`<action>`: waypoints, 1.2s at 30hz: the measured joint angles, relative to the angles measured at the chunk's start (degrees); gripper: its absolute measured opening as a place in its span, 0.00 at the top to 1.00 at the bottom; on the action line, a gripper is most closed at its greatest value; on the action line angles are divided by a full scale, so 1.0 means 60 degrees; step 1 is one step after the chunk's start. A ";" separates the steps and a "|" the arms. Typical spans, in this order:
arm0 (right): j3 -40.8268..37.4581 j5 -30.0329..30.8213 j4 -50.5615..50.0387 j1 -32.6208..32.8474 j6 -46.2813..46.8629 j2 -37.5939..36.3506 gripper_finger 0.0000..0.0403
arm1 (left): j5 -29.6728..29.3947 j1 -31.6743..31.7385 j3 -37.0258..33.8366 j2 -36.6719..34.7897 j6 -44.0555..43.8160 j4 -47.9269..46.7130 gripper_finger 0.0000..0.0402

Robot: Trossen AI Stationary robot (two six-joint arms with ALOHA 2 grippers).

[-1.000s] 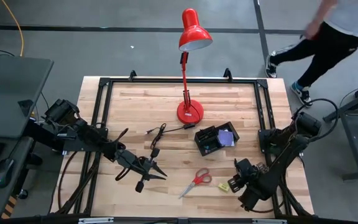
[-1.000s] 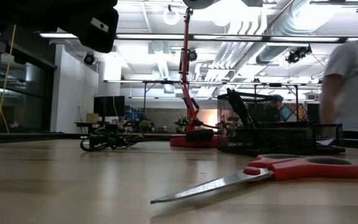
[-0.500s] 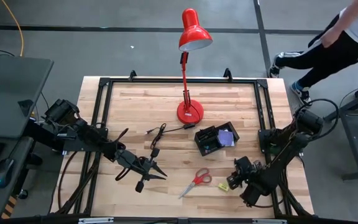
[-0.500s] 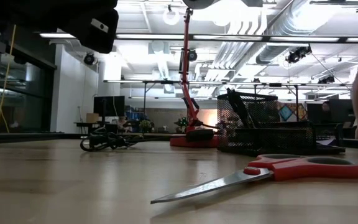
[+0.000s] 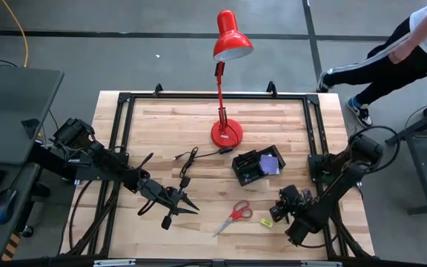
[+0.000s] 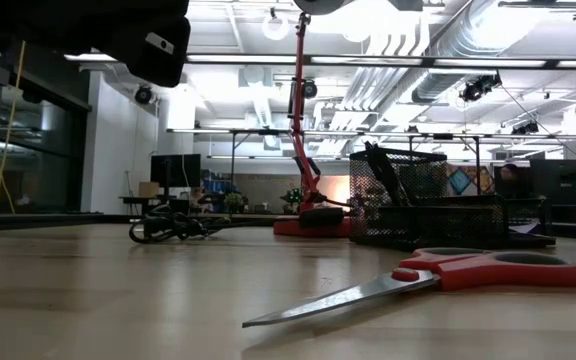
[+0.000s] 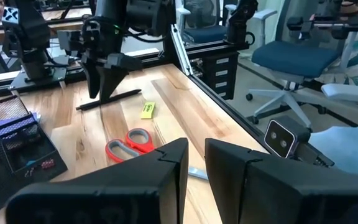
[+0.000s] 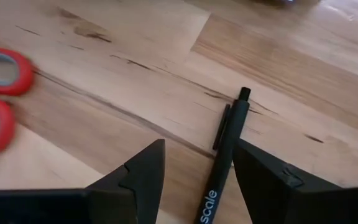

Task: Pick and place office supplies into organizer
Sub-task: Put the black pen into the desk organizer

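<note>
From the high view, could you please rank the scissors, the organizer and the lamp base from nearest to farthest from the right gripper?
1. Scissors, just left of the right gripper.
2. Organizer, up the table, toward the lamp.
3. Lamp base, beyond the organizer.

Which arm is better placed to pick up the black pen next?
Right. The right pincer hangs open with its fingers astride the black pen on the table, near the scissors. The left pincer waits across the table, farther from the pen.
</note>
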 joint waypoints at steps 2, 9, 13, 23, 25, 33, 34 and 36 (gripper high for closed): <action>0.0000 -0.0004 0.0035 0.0037 0.0009 0.0183 0.56 | 0.0000 0.0000 0.0000 0.0000 -0.0004 0.0000 0.88; 0.0000 -0.0083 0.0392 0.0445 0.0500 0.0705 0.56 | 0.0000 0.0000 0.0000 0.0000 -0.0007 -0.0037 0.88; 0.0010 0.0159 0.0533 0.0809 0.1097 0.0866 0.56 | 0.0000 0.0000 0.0000 0.0000 -0.0009 -0.0076 0.88; 0.1381 0.0676 -0.0403 0.1404 0.1758 0.2283 0.56 | 0.0000 -0.0007 0.0000 0.0000 -0.0159 -0.0146 0.88; 0.1877 0.0728 -0.0997 0.1433 0.1786 0.2765 0.56 | 0.0000 -0.0007 0.0000 0.0000 -0.0221 -0.0146 0.88; 0.4061 0.1058 -0.3247 0.1681 0.1926 0.4638 0.56 | -0.0001 -0.0006 0.0000 0.0091 -0.0027 -0.0118 0.88; 0.4237 0.1168 -0.3463 0.1709 0.1921 0.4853 0.56 | 0.0000 0.0000 0.0000 0.0092 0.0001 -0.0142 0.88; 0.4559 0.1437 -0.3890 0.1792 0.1909 0.5297 0.56 | 0.0000 0.0000 0.0000 0.0095 0.0003 -0.0073 0.88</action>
